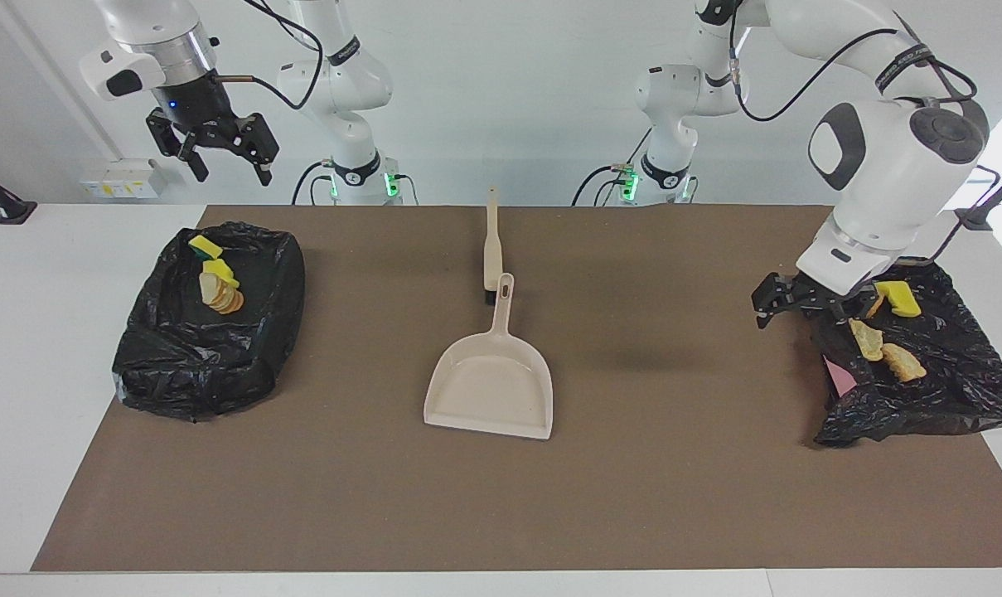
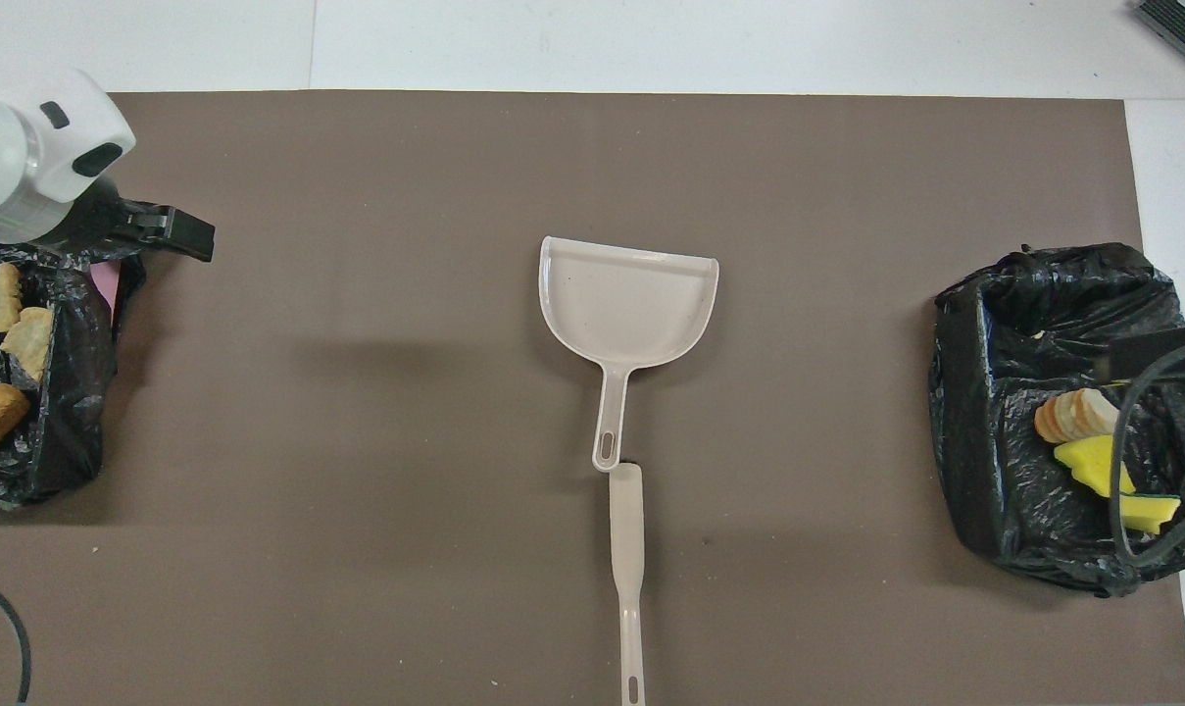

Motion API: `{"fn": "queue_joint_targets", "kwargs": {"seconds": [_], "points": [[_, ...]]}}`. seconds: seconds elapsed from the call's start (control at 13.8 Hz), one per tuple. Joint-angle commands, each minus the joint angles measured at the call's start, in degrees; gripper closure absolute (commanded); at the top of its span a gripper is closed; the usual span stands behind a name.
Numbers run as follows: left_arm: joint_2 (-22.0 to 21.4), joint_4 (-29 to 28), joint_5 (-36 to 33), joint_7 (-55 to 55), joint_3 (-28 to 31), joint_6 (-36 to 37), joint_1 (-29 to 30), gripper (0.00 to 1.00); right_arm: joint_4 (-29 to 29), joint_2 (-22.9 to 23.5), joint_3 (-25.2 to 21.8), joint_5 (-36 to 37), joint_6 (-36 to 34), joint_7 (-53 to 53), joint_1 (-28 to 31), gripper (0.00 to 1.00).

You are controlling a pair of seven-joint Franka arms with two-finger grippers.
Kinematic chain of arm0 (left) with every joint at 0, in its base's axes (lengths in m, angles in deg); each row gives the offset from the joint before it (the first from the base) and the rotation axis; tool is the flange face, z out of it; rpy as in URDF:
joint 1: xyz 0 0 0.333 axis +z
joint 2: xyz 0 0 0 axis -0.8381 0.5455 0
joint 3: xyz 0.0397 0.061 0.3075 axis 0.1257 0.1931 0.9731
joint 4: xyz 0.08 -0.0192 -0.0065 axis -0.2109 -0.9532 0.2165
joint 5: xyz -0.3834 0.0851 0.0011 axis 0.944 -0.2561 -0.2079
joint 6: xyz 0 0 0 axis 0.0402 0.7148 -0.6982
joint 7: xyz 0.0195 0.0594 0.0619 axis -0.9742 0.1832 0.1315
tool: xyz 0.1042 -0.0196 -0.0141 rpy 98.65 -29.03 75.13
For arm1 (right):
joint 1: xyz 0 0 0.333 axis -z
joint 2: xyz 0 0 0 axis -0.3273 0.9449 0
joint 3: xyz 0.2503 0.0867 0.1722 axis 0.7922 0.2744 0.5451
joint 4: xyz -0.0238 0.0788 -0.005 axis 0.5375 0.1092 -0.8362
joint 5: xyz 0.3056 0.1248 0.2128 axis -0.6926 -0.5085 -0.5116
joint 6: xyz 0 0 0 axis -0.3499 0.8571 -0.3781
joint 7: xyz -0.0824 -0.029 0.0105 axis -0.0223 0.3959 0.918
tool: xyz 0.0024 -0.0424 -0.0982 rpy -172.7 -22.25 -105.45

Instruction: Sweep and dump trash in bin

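- Trash: bread-like chunks and a yellow sponge piece lie in the black bag at the left arm's end of the table; more scraps sit in the black-lined bin at the right arm's end.
- Left tool hangs, jaws wide and empty, over the bag's edge facing the table's middle, the trash just past it, probably not touching.
- Right tool, wide and empty, waits high over its bin.
- Dustpan and brush lie mid-table, the pan's handle end at the brush's head, long axes pointing away from the robots, about equally near either arm.
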Motion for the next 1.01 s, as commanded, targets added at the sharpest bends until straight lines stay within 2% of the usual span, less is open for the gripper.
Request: {"fn": "queue_joint_targets", "kwargs": {"seconds": [0.0, 0.36, 0.72, 0.94], "points": [[-4.9, -2.5, -1.0, 0.9, -0.2, 3.5, 1.8, 0.0, -0.9, -1.1, 0.5, -0.3, -0.4, -0.9, 0.0, 0.0], [-11.1, -3.2, -1.0, 0.7, -0.2, 10.9, 2.0, 0.0, -1.0, -1.2, 0.6, -0.4, -0.1, -0.3, 0.1, 0.0], [-17.2, -8.4, -1.8, 0.3, -0.2, 10.9, 1.8, 0.0, -1.1, -1.2, 0.5, -0.4, 0.2, -0.3, 0.2, 0.0], [-16.9, -8.0, -2.1, 0.0, -0.6, 11.0, 1.2, 0.0, -1.1, -1.2, 0.5, -0.4, 0.4, -0.2, 0.3, 0.0]]}}
